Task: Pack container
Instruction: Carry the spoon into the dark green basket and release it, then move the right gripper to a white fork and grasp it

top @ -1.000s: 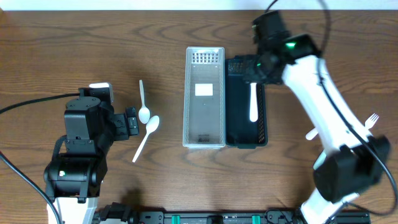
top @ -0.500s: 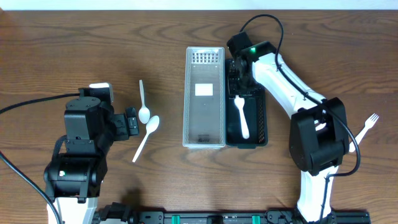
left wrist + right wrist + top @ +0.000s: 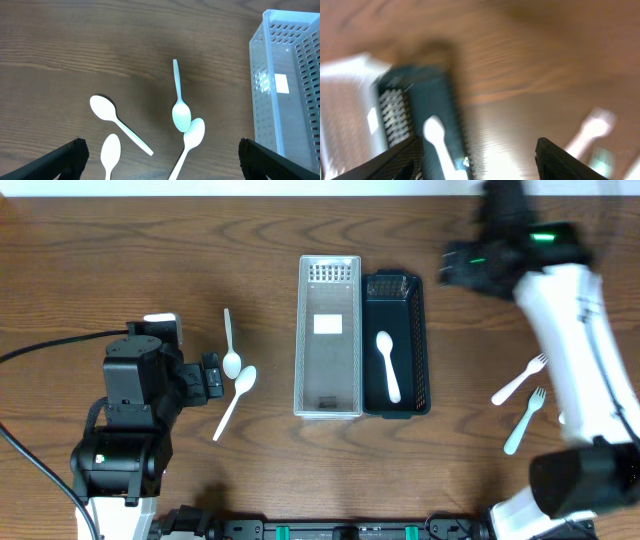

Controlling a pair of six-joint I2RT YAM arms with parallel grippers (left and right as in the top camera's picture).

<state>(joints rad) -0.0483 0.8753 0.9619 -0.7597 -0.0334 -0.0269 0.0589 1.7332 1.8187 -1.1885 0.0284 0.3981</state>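
Note:
Two slotted containers stand side by side mid-table, a clear one (image 3: 329, 340) and a dark one (image 3: 397, 345). One white spoon (image 3: 387, 365) lies in the dark one. My right gripper (image 3: 452, 266) hovers past that container's far right corner, open and empty. Its wrist view is blurred but shows the dark container (image 3: 430, 100) and the spoon (image 3: 437, 140). My left gripper (image 3: 213, 375) stays open over several white spoons on the table. Two of them are the spoon (image 3: 179, 100) and the spoon (image 3: 190, 145). Its fingers (image 3: 65, 157) stand wide apart and touch none.
Two white forks (image 3: 518, 380) (image 3: 525, 420) lie on the wood at the right. The clear container (image 3: 290, 90) is at the right edge of the left wrist view. A black cable runs across the table's left side.
My right gripper opened and left the spoon in the dark container, then swung up and to the right, away from it. The left arm has not moved.

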